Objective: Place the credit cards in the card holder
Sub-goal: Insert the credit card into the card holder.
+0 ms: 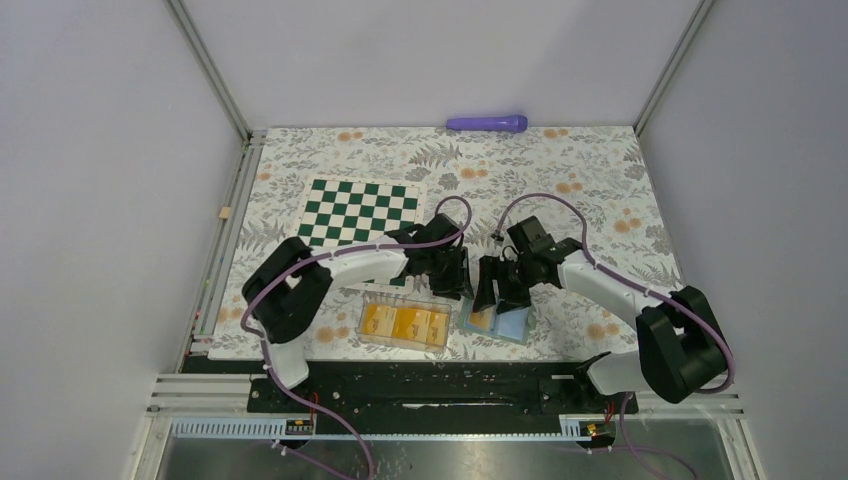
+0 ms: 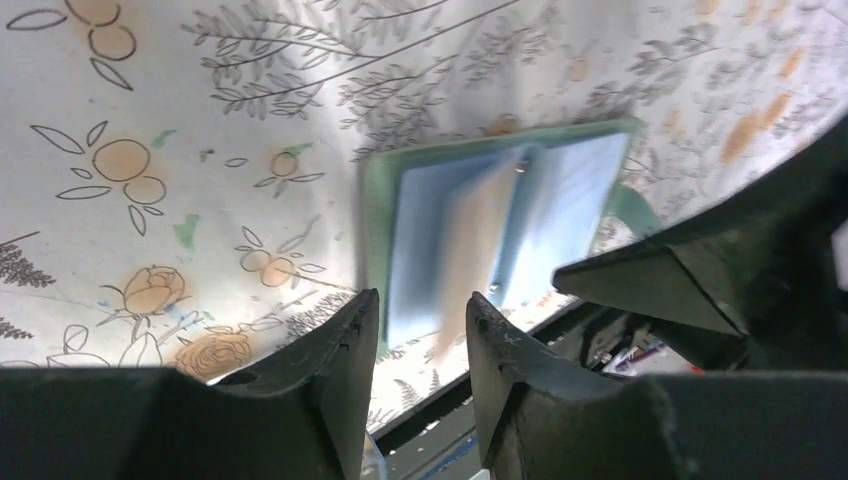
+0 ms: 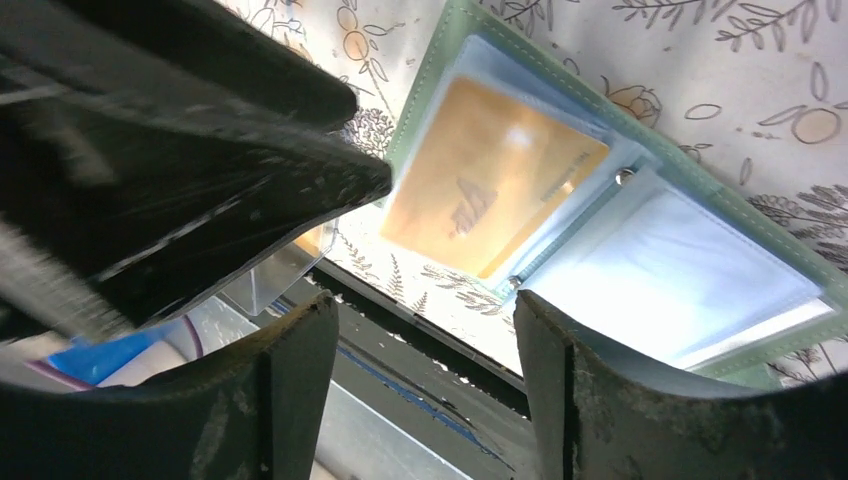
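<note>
The card holder (image 1: 514, 324) lies open near the table's front edge, with a sage-green rim (image 3: 432, 78) and light blue pockets. One orange-yellow credit card (image 3: 488, 188) lies in its left half, seen blurred in the left wrist view (image 2: 474, 232). Several more credit cards (image 1: 404, 322) lie in a clear box to its left. My left gripper (image 2: 420, 312) hovers open just above the holder's left side with nothing between its fingers. My right gripper (image 3: 425, 312) is open and empty too, over the holder's far edge. The two grippers sit close together (image 1: 478, 280).
The clear plastic box (image 1: 372, 338) stands left of the holder, one corner (image 3: 268, 282) close to my left fingers. A green-and-white chessboard (image 1: 362, 212) lies behind my left arm. A purple stick (image 1: 487, 123) rests at the back wall. The black table rail (image 1: 440, 375) runs just below the holder.
</note>
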Tool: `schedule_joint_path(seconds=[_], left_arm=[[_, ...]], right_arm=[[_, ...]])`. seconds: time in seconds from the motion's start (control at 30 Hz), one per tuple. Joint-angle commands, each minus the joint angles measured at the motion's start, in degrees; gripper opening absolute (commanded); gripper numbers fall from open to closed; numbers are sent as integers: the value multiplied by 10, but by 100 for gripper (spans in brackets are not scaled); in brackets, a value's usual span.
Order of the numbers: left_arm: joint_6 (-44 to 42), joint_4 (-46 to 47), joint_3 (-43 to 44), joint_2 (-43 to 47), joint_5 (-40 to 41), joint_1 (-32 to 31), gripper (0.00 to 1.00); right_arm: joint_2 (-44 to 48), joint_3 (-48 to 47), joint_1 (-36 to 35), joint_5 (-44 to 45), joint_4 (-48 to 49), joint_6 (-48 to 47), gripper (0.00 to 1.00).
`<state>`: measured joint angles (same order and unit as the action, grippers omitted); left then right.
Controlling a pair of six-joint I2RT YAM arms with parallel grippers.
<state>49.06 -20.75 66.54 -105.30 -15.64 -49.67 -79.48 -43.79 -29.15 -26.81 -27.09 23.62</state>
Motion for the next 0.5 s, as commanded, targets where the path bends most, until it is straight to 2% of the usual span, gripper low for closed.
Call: schedule_joint_path(seconds=[0.0, 0.2, 0.47], left_arm=[[1, 73, -20, 53, 0, -1, 39], [4, 120, -22, 32, -53, -4, 40], [-6, 90, -5, -8, -41, -9, 41]], right_arm=[[19, 5, -2, 41, -28, 3, 70], [-6, 28, 7, 68, -22, 18, 59], [-30, 42, 18, 99, -25, 22, 38]])
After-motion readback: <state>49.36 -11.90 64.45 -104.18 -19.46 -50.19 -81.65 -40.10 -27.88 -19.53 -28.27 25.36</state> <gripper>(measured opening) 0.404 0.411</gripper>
